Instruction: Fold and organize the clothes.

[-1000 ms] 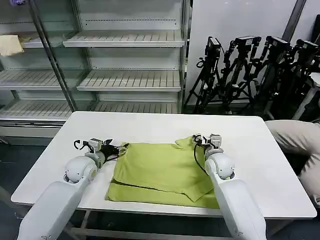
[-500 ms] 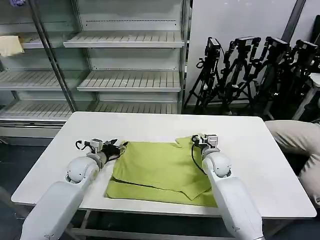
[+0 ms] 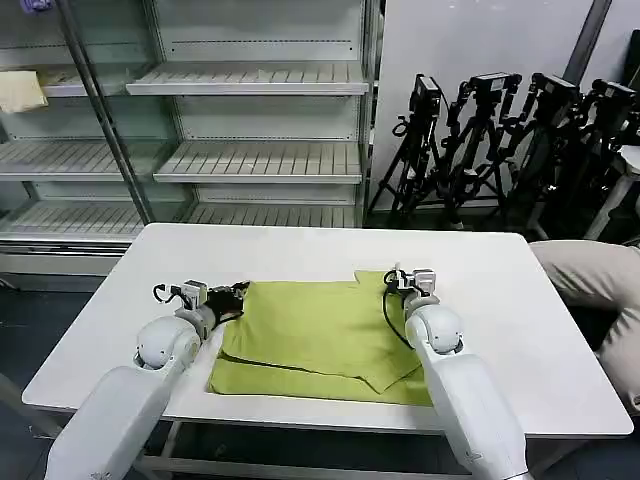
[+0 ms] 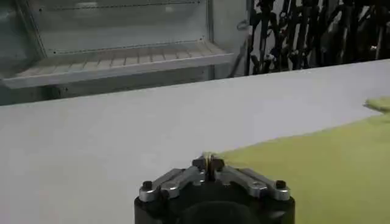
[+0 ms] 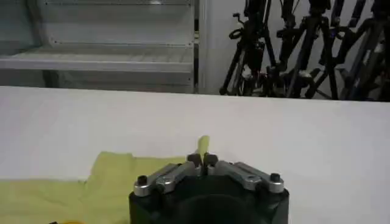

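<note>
the two white arms are reaching forward from the near edge of the white counter [image 3: 90, 330], one on each side of the t-shirt [image 3: 320, 335]. the t-shirt is lying folded flat on the near middle of the counter, a top layer sitting over a lower layer whose edge is showing along the near side. the left claw [image 3: 236, 294] is resting at the shirt's far left corner, its fingers pinched together on the cloth edge; in the left wrist view the left claw [image 4: 209, 161] is closing tight with a sliver of yellow-green between the tips, and the t-shirt [image 4: 317, 176] is spreading away over the counter [image 4: 91, 146]. the right claw [image 3: 396, 279] is sitting at the shirt's far right corner, near a small flap of cloth; in the right wrist view the right claw [image 5: 202, 158] is pinching a bit of the t-shirt [image 5: 73, 189] that is standing up just past the tips, the counter [image 5: 304, 140] lying beyond it. behind the counter, shelves [image 3: 250, 160] are standing on the left and black tripods [image 3: 510, 140] are clustering on the right
</note>
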### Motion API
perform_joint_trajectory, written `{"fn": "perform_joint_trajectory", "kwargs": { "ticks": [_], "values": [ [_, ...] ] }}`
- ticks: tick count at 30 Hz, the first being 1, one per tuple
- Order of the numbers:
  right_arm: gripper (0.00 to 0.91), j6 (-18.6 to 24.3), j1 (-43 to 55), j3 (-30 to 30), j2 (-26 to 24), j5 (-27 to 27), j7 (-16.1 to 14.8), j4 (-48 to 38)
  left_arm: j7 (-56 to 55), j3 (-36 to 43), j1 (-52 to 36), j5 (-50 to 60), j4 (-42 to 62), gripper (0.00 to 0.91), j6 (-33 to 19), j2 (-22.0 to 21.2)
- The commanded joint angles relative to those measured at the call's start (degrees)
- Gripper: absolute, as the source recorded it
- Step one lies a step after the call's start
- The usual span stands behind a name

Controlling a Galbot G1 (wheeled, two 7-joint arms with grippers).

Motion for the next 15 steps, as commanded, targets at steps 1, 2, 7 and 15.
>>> {"fn": "perform_joint_trajectory", "kwargs": {
  "ticks": [1,2,7,15],
  "values": [
    [0.0,0.81,-2.07,-0.5,-3.38,0.35,-0.56,8.87,-0.38,-1.38,1.7,-2.7,-4.96,0.01,-3.01,1.21],
    [0.0,0.73,-2.24,-0.51,-3.55,0.5,-0.52,9.19,-0.38,-1.8,2.23,-3.2,-6.05,0.01,-2.98,1.49],
    [0.0,-0.61,-6.95,0.65,-6.94,2.86,0.69,16.89,-0.39,-4.2,7.32,-3.58,-11.25,0.02,-2.97,3.11],
    [0.0,-0.11,-17.09,3.32,-8.9,4.08,1.49,26.32,-0.56,-9.88,15.21,-4.07,-17.94,0.02,-2.96,4.82]
  ]
}}
